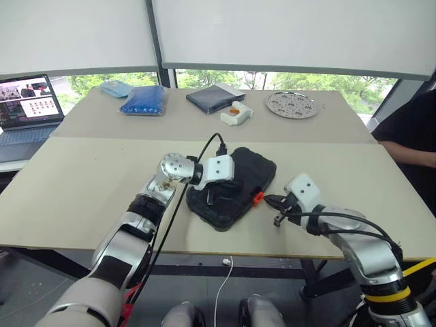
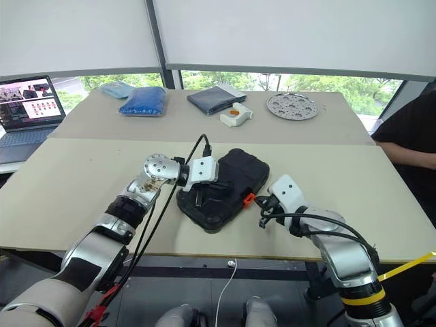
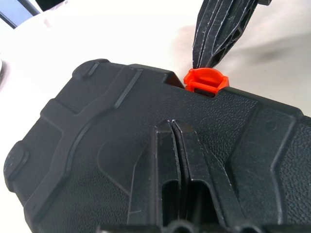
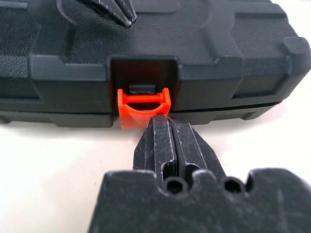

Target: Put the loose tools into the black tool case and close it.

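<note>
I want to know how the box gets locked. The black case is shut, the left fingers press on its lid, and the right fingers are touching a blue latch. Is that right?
Almost. The latch is orange, not blue; the right wrist view shows it. The rest holds: the black tool case is shut, the left gripper rests on its lid, and the right gripper meets the latch.

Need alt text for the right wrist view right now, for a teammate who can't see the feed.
The right gripper, fingers shut together, has its tip at the orange latch on the front edge of the black tool case, whose lid is down. The latch hangs loose below its slot. The left gripper rests its tip on the lid.
</note>
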You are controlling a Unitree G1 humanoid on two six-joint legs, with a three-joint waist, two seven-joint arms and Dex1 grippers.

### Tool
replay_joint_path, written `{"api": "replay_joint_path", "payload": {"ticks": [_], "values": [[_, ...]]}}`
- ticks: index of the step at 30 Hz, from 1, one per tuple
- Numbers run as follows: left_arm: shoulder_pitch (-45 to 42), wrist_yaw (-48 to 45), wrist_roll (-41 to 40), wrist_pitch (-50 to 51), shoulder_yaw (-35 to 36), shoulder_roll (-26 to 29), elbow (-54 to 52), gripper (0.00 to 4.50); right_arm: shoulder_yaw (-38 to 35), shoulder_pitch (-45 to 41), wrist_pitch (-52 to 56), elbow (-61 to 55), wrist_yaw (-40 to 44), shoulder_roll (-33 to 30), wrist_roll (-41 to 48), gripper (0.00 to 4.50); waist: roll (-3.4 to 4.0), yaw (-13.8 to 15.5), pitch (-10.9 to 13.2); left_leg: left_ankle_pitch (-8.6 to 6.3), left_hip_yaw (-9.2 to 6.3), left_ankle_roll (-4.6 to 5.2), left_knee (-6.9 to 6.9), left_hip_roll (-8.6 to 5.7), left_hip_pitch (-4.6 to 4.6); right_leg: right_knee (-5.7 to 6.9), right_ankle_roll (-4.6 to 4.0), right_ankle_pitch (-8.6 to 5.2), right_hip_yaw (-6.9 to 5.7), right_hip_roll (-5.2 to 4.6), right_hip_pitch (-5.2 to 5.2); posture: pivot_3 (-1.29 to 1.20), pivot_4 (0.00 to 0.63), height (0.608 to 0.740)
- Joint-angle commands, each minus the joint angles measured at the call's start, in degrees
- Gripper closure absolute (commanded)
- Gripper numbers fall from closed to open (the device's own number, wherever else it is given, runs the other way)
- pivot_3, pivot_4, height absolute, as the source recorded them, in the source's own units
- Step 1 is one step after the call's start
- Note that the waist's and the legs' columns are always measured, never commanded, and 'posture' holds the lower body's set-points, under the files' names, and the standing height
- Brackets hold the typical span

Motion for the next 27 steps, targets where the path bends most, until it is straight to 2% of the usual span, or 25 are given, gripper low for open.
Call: {"api": "replay_joint_path", "payload": {"ticks": [1,17,23,26,27], "values": [[3.03,0.63,3.7,0.76,-2.5,0.34,5.0,4.39,0.82,-2.75,-1.0,-1.55,0.34,1.56,0.62,4.5,0.01,-0.15,-0.01,0.01,0.0,-0.01,-0.01,0.02,0.01,0.0,0.0,0.0,0.0,0.01,0.0,0.0,0.15,0.718],[2.66,1.42,3.67,0.34,-1.99,0.02,6.8,4.39,2.96,-5.12,0.52,-0.92,0.04,5.45,0.1,4.5,0.05,-0.48,-0.06,0.05,0.03,-0.1,-0.13,0.14,0.12,-0.01,0.0,0.0,-0.04,0.02,0.01,0.0,0.15,0.718],[2.76,1.47,1.64,2.96,0.47,0.98,6.33,4.39,0.46,-3.16,2.38,-3.02,1.42,2.93,1.58,4.5,0.04,-0.46,-0.07,0.15,0.06,-0.27,-0.43,0.14,0.26,-0.07,-0.01,0.0,-0.03,0.02,0.03,0.0,0.15,0.718],[3.33,-1.52,-4.07,10.55,5.72,3.81,2.67,3.76,-5.14,0.52,4.8,-7.47,5.83,-2.13,6.13,3.76,-0.01,-0.28,-0.04,0.24,0.06,-0.4,-0.67,0.13,0.3,-0.12,-0.02,-0.01,-0.03,0.02,0.0,0.0,0.15,0.718],[3.66,-2.38,-5.44,12.5,7.1,5.17,1.2,3.43,-6.98,1.61,4.99,-8.68,7.62,-4.0,7.63,3.45,-0.03,-0.25,-0.02,0.26,0.04,-0.42,-0.7,0.14,0.28,-0.12,-0.07,-0.04,-0.04,0.07,-0.02,0.0,0.15,0.718]]}}
